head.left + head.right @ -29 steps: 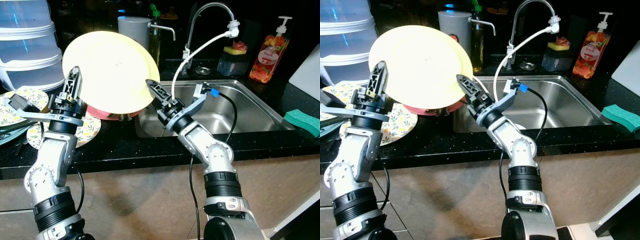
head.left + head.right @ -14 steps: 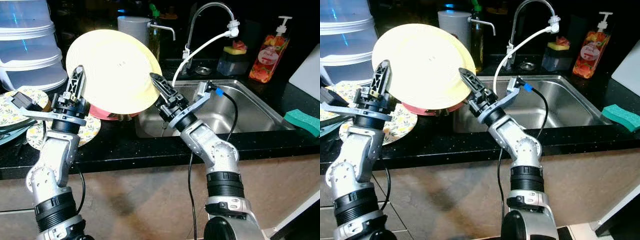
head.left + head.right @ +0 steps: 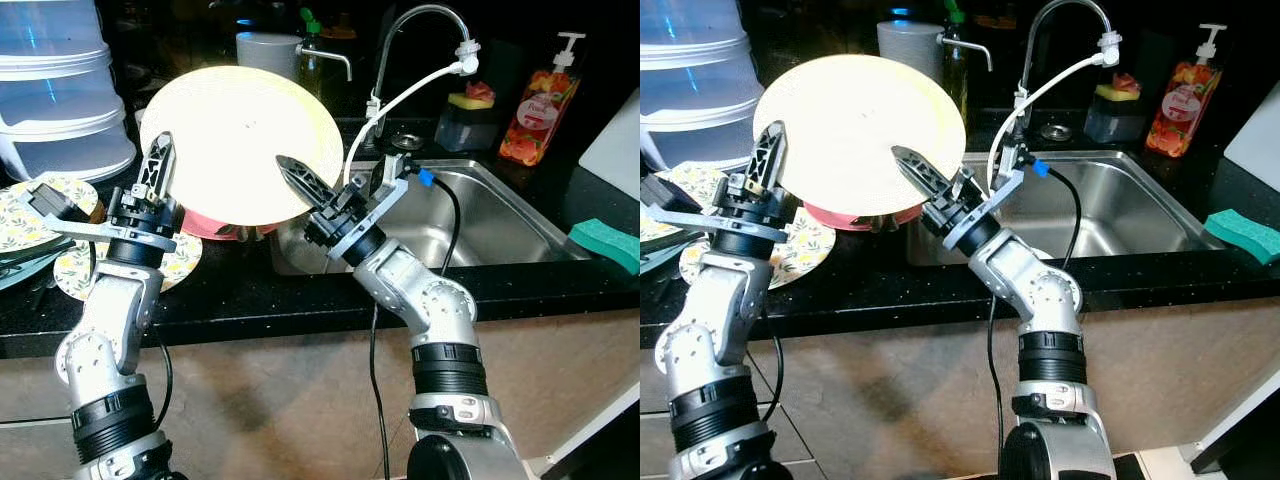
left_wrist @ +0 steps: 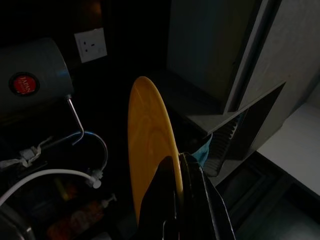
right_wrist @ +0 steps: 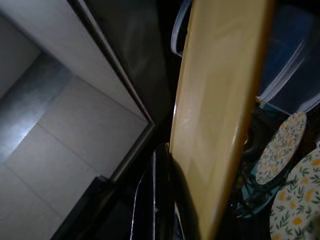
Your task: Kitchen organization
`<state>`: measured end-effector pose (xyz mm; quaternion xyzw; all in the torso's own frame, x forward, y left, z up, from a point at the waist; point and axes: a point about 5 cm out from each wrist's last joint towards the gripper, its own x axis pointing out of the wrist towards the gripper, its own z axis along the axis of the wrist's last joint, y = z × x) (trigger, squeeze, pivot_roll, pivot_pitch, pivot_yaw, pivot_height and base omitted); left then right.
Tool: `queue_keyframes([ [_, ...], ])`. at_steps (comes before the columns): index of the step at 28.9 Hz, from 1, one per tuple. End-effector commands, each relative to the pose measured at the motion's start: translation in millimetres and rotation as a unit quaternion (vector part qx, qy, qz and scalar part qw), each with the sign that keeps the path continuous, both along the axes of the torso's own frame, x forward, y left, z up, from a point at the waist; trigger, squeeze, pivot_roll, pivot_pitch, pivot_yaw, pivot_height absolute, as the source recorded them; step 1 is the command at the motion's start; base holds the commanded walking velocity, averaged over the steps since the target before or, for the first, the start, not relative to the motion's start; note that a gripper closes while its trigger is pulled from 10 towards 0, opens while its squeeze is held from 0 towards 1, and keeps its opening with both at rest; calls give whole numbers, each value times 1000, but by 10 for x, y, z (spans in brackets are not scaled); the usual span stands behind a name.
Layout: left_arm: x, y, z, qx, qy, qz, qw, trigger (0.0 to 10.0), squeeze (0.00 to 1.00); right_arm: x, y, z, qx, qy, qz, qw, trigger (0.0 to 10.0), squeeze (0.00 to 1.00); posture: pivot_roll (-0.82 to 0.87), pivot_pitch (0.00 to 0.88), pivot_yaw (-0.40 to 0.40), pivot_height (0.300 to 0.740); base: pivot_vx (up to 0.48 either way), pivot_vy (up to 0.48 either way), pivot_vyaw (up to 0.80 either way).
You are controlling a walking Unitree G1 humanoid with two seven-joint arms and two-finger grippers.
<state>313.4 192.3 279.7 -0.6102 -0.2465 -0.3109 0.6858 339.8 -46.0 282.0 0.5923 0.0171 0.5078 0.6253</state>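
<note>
Mid-transfer: the yellow plate (image 3: 235, 140) is in the air, tilted nearly on edge, up and to the left of the sink (image 3: 470, 215) and over the black surface (image 3: 260, 290). Left gripper (image 3: 155, 175) has its jaws closed on the plate's left rim; the left wrist view shows the rim pinched between the two fingers (image 4: 167, 200). Right gripper (image 3: 300, 180) sits at the plate's lower right edge, on the sink side. One finger lies across the plate face and, in the right wrist view, the rim runs right along the fingers (image 5: 160, 200). I can't tell whether those jaws are clamped or just bracing, so I judge this a two-arm hold or handover, not settled. Not done yet: the plate has no resting place. A red dish (image 3: 215, 222) sits on the surface directly under the plate, just left of the sink. Two flowered plates (image 3: 175, 262) lie further left of the sink, by the left arm. A stack of clear tubs (image 3: 55, 90) stands at the back left. Sponge (image 3: 605, 245) lies right of the sink, soap bottle (image 3: 540, 100) behind it, tap (image 3: 420, 40) at the back rim. Where the plate goes isn't shown: sink for washing or onto the plate stack are both plausible. My call is early to middle of the job, with one item in hand and several dishes on the surface unsorted.
</note>
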Motion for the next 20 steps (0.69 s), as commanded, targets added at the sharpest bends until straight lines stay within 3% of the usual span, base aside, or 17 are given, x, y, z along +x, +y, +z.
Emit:
queue_keyframes([
  [1,20,12,-52,19,19,8,1000,0,0,-62,115,-76,22,15,17,999,0,0,75,34,-19,740,0,0,0],
  [4,24,8,-59,24,22,8,999,0,0,-63,109,-77,23,14,17,999,0,0,75,34,-19,740,0,0,0],
  [5,52,0,-80,27,35,10,999,10000,1000,-55,91,-78,26,15,13,999,0,0,74,34,-17,740,0,0,0],
  [10,98,2,-124,53,62,27,996,10000,1000,38,-57,-60,52,24,-28,998,0,0,75,35,-15,740,0,0,0],
  [13,137,28,-172,65,93,35,993,10000,1000,169,-219,-53,65,42,-93,993,0,0,78,31,-10,740,0,0,0],
  [14,138,45,-180,79,97,43,991,10000,0,259,-305,-75,42,52,-151,986,0,0,78,31,-10,740,0,0,0],
  [15,141,62,-192,100,100,56,988,10000,0,328,-386,-94,9,52,-208,977,0,0,78,32,-9,740,0,0,0],
  [16,141,62,-192,100,100,56,988,10000,0,328,-386,-94,9,52,-208,977,0,0,78,32,-9,740,0,0,0],
  [17,167,104,-232,169,111,109,973,10000,0,433,-558,-100,-77,26,-326,942,0,0,78,32,-8,740,0,0,0],
  [19,192,64,-262,261,109,146,948,10000,0,466,-635,-73,-176,-31,-407,896,0,0,77,33,-8,740,0,0,0],
  [20,192,64,-262,261,109,146,948,10000,0,466,-635,-73,-176,-31,-407,896,0,0,77,33,-8,740,0,0,0],
])
